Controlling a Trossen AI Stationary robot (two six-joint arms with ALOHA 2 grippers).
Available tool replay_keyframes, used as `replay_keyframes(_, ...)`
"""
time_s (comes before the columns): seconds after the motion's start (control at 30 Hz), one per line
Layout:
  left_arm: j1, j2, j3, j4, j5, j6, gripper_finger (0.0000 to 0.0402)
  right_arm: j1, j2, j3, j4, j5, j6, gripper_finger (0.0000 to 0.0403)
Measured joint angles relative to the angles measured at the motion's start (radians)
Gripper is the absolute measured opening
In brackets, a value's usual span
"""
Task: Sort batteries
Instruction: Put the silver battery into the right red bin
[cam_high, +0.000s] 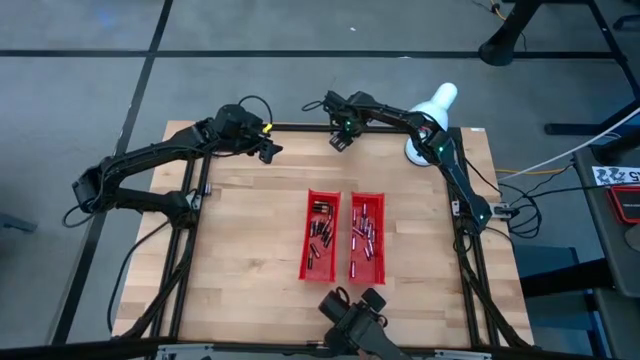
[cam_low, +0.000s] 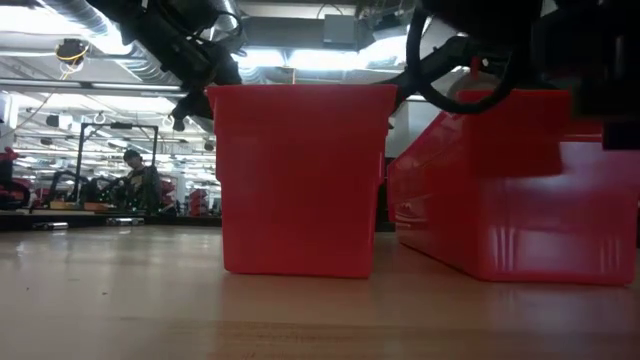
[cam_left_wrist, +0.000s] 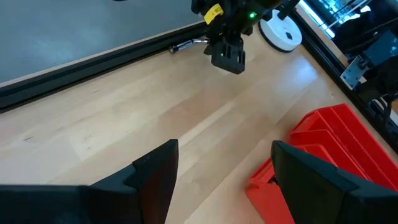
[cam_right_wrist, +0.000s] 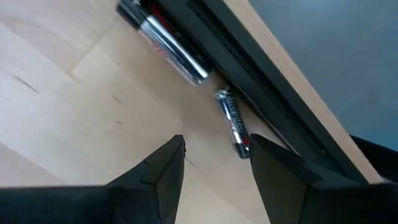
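Left of the two red plastic trays (cam_high: 318, 262), the left hand (cam_high: 268, 150) hovers partly open, empty. Small silvery-dark cylindrical batteries (cam_high: 320, 232) lie inside both trays at mixed angles. Beyond them, at the wooden counter (cam_high: 245, 230)'s far edge, the right hand (cam_right_wrist: 214, 163) hangs partly open, empty, over two more lying along the black rail (cam_right_wrist: 249, 62).

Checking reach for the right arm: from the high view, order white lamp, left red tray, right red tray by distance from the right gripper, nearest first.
From the right gripper, at the table's far edge:
1. White lamp, at the far right corner.
2. Right red tray, mid-table, almost straight towards the near edge.
3. Left red tray, beside it on the left arm's side.
The two trays are nearly level; their order is too close to call.
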Motion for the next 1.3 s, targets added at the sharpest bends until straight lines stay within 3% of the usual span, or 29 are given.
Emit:
replay_keyframes(0.37,0.0,0.0,0.0,0.0,0.0,0.005,0.0246,-0.029,0.005,0.001,0.017,-0.037,-0.008,0.0182)
replay_keyframes(0.53,0.0,0.0,0.0,0.0,0.0,0.006,0.0246,-0.049,0.012,0.002,0.007,-0.148,-0.016,0.0182)
replay_keyframes(0.63,0.0,0.0,0.0,0.0,0.0,0.006,0.0246,-0.048,0.013,0.002,0.005,-0.162,-0.016,0.0178)
replay_keyframes(0.77,0.0,0.0,0.0,-0.001,0.0,0.006,0.0246,-0.039,0.013,0.002,0.004,-0.17,-0.018,0.0138)
replay_keyframes(1.0,0.0,0.0,0.0,-0.001,0.0,0.006,0.0246,-0.025,0.012,0.003,0.0,-0.188,-0.035,0.0016)
replay_keyframes(1.3,0.0,0.0,0.0,-0.003,0.0,0.017,0.0246,-0.001,0.003,0.002,-0.079,-0.234,-0.056,0.0006)
